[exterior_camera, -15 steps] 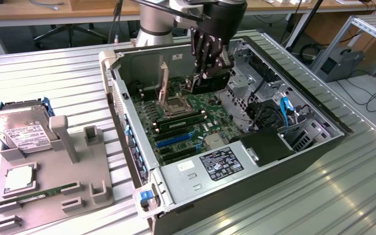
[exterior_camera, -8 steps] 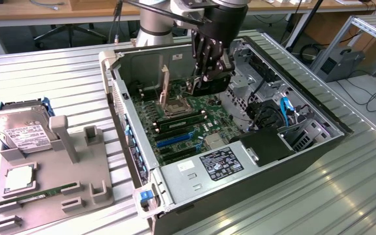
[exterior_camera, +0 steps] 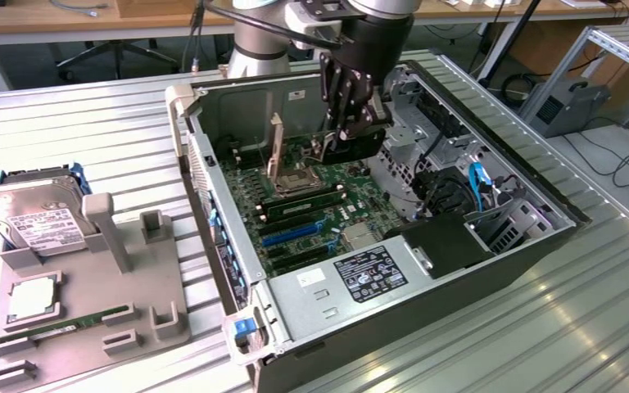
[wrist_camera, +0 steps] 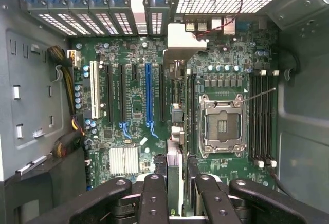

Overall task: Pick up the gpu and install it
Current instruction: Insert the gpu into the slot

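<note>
My gripper [exterior_camera: 355, 123] hangs inside the open computer case [exterior_camera: 216, 246], above the motherboard [exterior_camera: 326, 213]. It is shut on the gpu [exterior_camera: 360, 146], a dark card held upright below the fingers. In the wrist view the gpu [wrist_camera: 175, 162] appears edge-on between my black fingers [wrist_camera: 152, 198]. Its silver end bracket [wrist_camera: 186, 39] points toward the row of rear slot covers [wrist_camera: 103, 23]. The card floats over the board between the blue expansion slot [wrist_camera: 149, 93] and the open CPU socket [wrist_camera: 221, 126], apart from both.
Beside the case on the exterior view's left, a grey fixture [exterior_camera: 85, 303] carries a hard drive in a blue caddy [exterior_camera: 30, 209], a CPU [exterior_camera: 33, 299] and a RAM stick [exterior_camera: 63, 327]. Drive cages and cables [exterior_camera: 457, 180] crowd the case's other side. Case walls surround the board.
</note>
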Motion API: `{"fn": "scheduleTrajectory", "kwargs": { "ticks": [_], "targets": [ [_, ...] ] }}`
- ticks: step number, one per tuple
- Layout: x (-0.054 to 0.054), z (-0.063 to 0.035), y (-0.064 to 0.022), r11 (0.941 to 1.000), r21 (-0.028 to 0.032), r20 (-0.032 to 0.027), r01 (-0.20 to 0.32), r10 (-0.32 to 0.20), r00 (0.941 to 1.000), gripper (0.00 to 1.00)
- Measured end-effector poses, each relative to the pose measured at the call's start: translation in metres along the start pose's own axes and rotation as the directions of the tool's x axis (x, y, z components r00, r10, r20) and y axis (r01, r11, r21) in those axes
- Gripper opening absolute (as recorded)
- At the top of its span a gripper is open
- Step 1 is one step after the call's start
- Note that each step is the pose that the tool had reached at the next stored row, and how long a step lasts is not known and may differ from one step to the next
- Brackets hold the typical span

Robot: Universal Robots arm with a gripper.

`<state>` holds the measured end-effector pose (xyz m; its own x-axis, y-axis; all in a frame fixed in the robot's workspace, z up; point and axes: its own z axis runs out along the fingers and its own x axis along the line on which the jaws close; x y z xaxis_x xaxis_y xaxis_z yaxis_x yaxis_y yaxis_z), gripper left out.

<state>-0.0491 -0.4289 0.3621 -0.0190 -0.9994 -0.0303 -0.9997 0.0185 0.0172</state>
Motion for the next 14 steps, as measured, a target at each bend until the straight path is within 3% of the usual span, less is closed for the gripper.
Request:
{"fn": "scheduleTrajectory", "kwargs": {
  "ticks": [8,14],
  "targets": [
    [0.001,0.0038,-0.0001,1.0000,0.0000,0.0000,0.000,0.000,1.0000,0.26],
    [0.007,0.0315,-0.0007,1.0000,0.0000,0.0001,0.000,0.000,1.0000,0.26]
  ]
}}
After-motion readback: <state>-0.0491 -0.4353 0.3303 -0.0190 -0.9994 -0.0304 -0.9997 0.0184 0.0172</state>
